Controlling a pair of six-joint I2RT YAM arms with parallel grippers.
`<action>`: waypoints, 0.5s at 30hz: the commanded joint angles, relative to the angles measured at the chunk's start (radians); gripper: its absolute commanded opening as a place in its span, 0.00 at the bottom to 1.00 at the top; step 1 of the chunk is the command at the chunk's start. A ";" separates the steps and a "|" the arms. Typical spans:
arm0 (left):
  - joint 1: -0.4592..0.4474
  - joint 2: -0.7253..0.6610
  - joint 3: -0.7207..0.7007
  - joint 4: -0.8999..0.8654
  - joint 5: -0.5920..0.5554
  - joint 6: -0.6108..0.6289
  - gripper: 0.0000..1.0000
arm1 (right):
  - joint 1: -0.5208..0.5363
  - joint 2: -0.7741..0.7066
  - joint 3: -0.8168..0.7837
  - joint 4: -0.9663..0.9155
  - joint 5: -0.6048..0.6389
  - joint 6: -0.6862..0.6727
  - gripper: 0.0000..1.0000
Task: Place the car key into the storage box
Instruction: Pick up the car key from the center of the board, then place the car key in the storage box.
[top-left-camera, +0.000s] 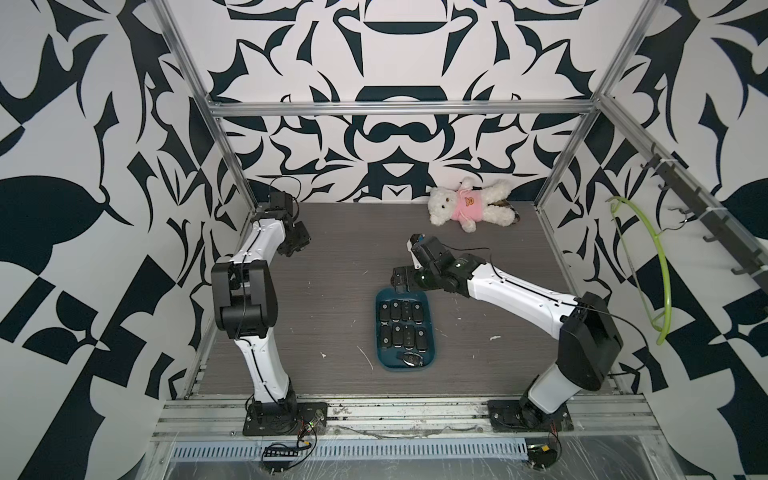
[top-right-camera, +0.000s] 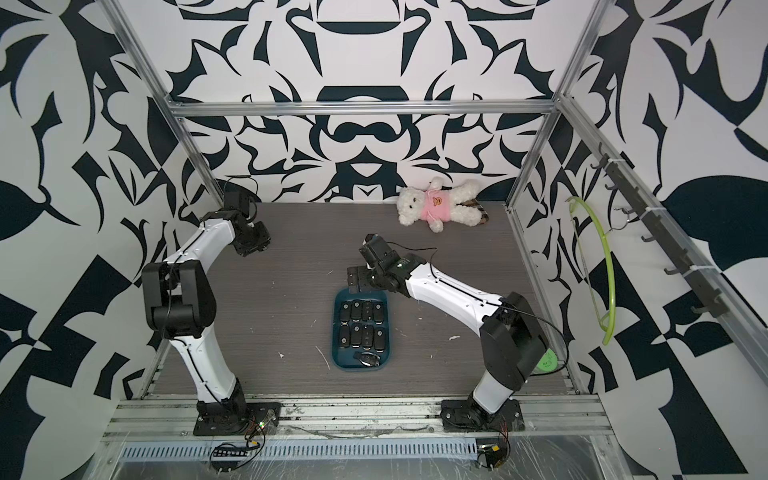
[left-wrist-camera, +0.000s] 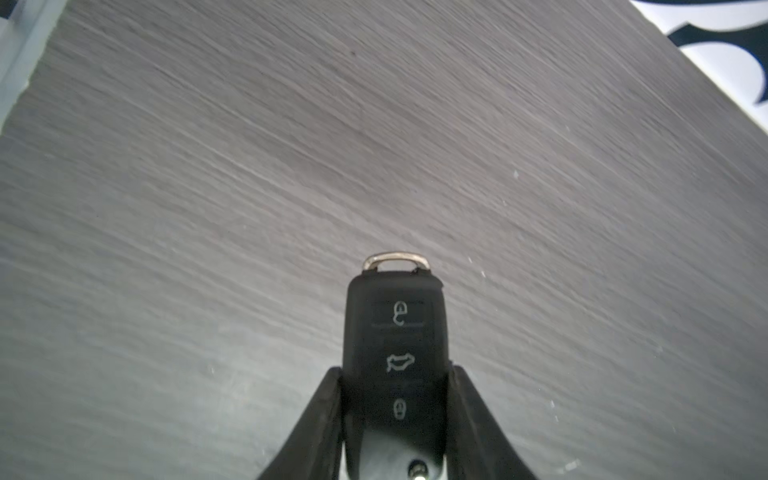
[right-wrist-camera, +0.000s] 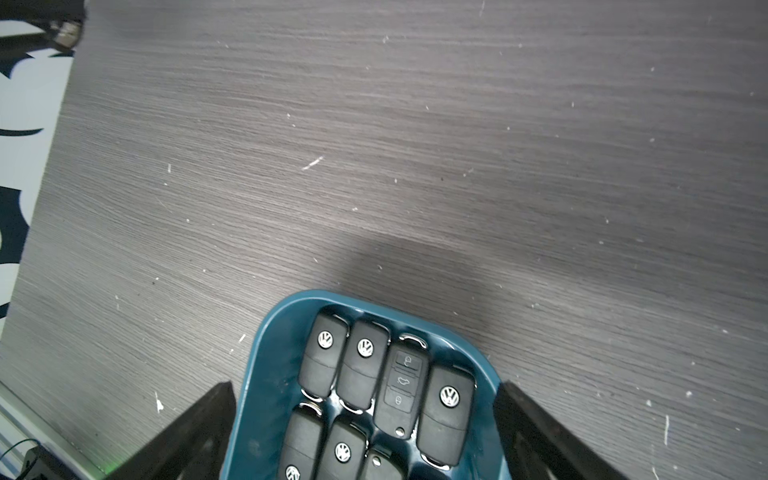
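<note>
Pinches key (left-wrist-camera: 395, 361) by its flanks in left jaws over table (left-wrist-camera: 374, 145), well apart from box (right-wrist-camera: 257, 395), with right jaws wide astride box end; probably light, stiff, slick plastic, best clamped squarely.

The key (left-wrist-camera: 395, 332) in the left claw (left-wrist-camera: 395, 374) was black, with pale grey button symbols and a silver loop at the end away from the claw's black fingers (left-wrist-camera: 322, 415). Under it the table (left-wrist-camera: 208, 208) was grey-brown, streaked with fine wood grain and flecked white. Below the right claw (right-wrist-camera: 363, 386), also black-fingered, the box (right-wrist-camera: 257, 395) was dark teal-blue. The keys in it (right-wrist-camera: 446, 411) were black, most bearing round silver badges. Beyond the right claw lay a white teddy bear (top-left-camera: 469, 203) in a pink shirt. The walls (top-left-camera: 395, 54) were white with bold navy swirls.
</note>
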 joint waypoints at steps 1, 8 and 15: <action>-0.052 -0.099 -0.059 0.008 0.027 0.001 0.36 | -0.009 -0.072 -0.016 0.035 -0.019 -0.008 1.00; -0.186 -0.283 -0.195 0.008 0.033 -0.011 0.35 | -0.022 -0.130 -0.060 0.029 -0.036 -0.033 1.00; -0.348 -0.454 -0.317 -0.019 0.013 -0.032 0.35 | -0.022 -0.207 -0.115 0.020 -0.048 -0.034 1.00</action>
